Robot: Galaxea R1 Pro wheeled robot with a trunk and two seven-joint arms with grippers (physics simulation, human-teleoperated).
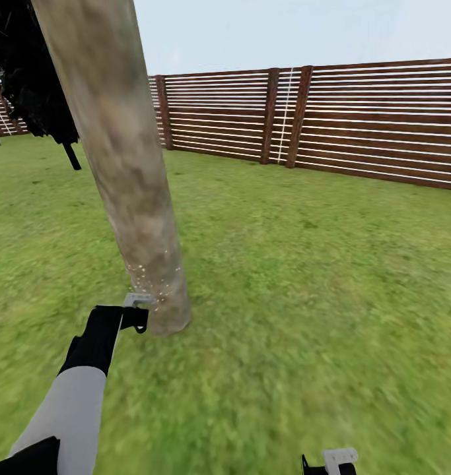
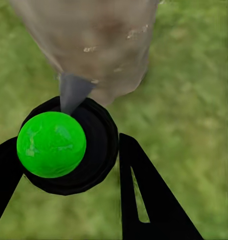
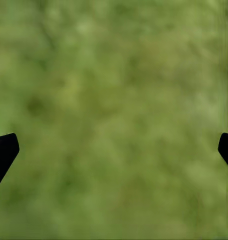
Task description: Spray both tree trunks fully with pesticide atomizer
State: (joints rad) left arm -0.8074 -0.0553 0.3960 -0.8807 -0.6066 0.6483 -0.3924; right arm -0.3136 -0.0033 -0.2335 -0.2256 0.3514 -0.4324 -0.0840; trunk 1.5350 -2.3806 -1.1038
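Gripping the pesticide atomizer (image 2: 61,150), left gripper (image 2: 68,170) aims its nozzle at the tree trunk (image 1: 129,178), twelve o'clock; right gripper (image 3: 114,150) spread open over grass (image 1: 304,277).

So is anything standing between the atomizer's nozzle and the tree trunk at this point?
Nothing visible. The left gripper holds the atomizer, its grey nozzle aimed at the base of the trunk, with only open air between.

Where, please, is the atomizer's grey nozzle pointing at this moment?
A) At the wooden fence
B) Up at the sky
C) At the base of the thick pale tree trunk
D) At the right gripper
C: in the left wrist view the atomizer, held in the left gripper, aims its nozzle at the tree trunk, where pale specks dot the bark.
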